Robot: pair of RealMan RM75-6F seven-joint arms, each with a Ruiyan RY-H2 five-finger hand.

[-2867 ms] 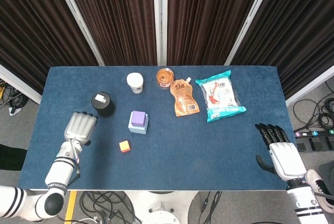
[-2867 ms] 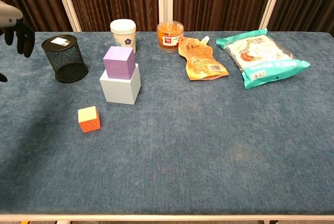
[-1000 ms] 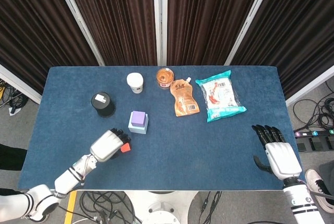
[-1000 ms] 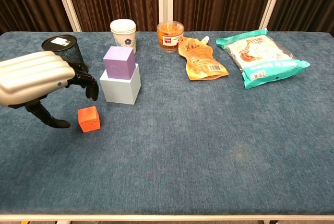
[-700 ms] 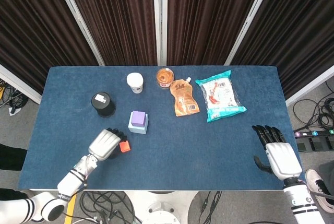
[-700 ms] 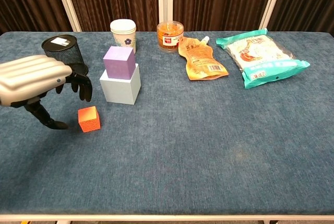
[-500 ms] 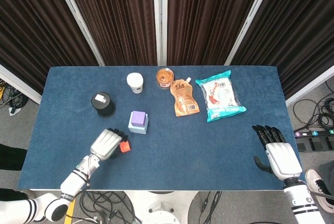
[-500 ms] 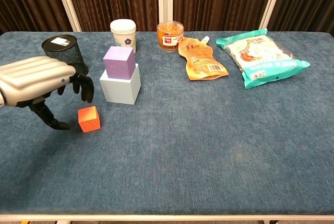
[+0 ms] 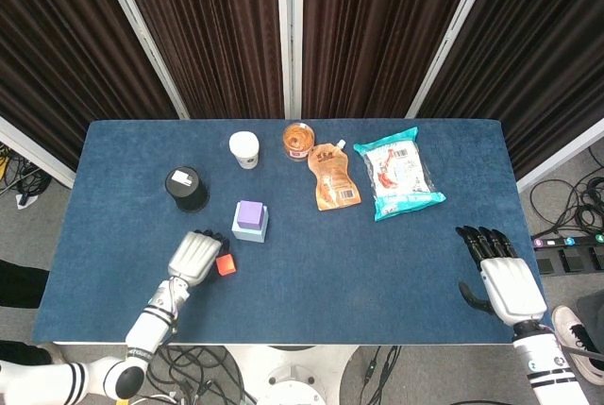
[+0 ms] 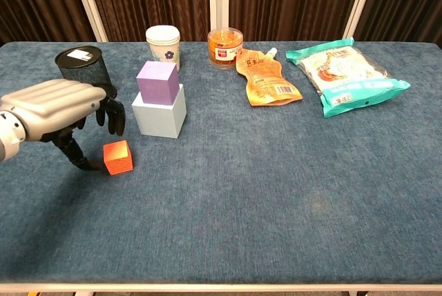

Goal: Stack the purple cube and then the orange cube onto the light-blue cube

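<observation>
Just beside the orange cube point(image 10: 118, 157), the left hand point(image 10: 59, 106) hovers spread, gripping nothing.

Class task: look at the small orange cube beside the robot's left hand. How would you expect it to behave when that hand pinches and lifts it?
The orange cube has flat faces, so it should sit still rather than roll. Its textured sides probably resist slipping. Being small beside the left hand, it could twist or pop out of an off-centre pinch.

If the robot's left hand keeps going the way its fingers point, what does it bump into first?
Probably the orange cube. The left hand hangs just beside it, fingers curled down over it and open. The blue and purple cubes sit further on, though depth is hard to judge.
</observation>
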